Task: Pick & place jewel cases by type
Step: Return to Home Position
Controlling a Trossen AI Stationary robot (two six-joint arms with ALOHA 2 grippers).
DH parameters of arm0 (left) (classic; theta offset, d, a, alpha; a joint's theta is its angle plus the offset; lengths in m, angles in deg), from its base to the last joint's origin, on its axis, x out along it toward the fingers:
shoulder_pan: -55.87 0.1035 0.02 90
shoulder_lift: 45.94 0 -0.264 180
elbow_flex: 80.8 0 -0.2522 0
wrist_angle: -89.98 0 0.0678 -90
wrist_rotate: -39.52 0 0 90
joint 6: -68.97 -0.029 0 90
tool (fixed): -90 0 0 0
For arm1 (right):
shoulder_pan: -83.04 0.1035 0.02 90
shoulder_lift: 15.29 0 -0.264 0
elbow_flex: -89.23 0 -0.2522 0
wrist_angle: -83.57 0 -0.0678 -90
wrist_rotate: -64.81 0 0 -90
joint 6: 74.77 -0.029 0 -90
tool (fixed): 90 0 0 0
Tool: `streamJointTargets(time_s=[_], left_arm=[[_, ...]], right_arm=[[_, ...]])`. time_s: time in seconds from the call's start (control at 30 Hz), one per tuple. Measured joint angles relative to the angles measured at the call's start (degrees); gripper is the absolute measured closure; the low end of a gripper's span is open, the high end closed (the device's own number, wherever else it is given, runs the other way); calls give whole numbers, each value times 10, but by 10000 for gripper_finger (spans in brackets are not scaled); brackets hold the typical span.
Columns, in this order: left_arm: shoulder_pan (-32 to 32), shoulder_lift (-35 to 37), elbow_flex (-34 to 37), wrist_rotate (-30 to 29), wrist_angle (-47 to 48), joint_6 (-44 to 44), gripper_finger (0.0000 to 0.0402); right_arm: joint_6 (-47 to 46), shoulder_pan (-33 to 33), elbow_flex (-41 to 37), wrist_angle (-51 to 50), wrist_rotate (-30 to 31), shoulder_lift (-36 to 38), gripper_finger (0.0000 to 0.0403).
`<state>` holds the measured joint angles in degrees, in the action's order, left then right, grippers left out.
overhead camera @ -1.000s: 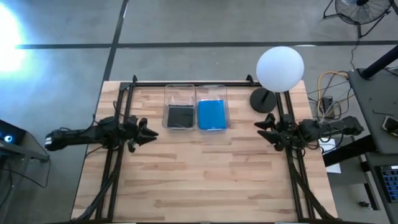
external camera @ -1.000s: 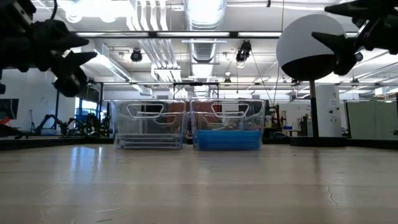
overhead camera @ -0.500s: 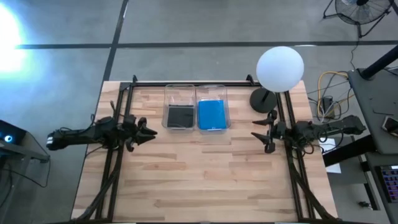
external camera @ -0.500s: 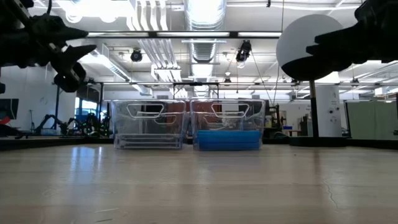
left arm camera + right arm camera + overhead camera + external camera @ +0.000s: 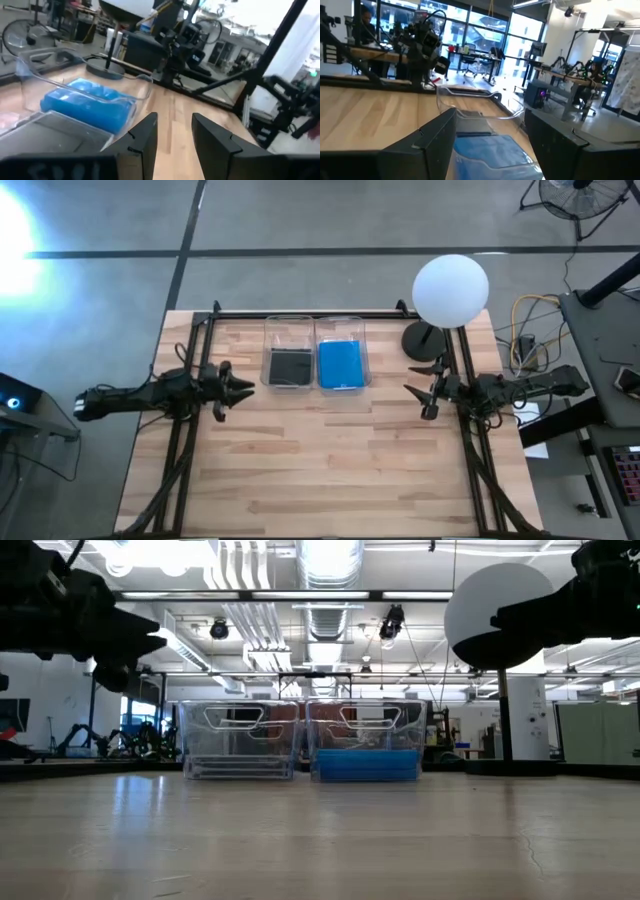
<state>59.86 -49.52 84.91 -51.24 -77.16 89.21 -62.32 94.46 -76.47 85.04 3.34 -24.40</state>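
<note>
Two clear bins sit side by side at the table's far middle. The left bin [image 5: 267, 330] holds a stack of dark grey jewel cases [image 5: 290, 366], lying flat on its floor. The right bin [image 5: 364, 330] holds bright blue jewel cases [image 5: 340, 365], also seen in the low view [image 5: 367, 764] and both wrist views [image 5: 87, 102] [image 5: 490, 147]. My left gripper [image 5: 240, 388] hovers open, left of the bins, pointing at them. My right gripper [image 5: 412, 392] hovers open, right of the bins, fingers spread wide. Neither holds anything.
A lamp with a white globe [image 5: 450, 288] stands on a dark round base [image 5: 422, 340] at the far right, just beyond my right gripper. Black frame rails [image 5: 300, 313] run along the far and side edges. The near half of the wooden table [image 5: 320, 470] is bare board.
Both grippers have rolled about their wrists while staying high above the table. In the low view each showed two separate fingers before, and now each shows as one level dark shape. The bins and the cases have not moved.
</note>
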Motion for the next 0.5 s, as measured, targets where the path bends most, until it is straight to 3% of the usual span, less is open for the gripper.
streamJointTargets(time_s=[0.5], left_arm=[[0,-3,0,-6,0,41,298]], right_arm=[[0,0,0,0,0,0,167]])
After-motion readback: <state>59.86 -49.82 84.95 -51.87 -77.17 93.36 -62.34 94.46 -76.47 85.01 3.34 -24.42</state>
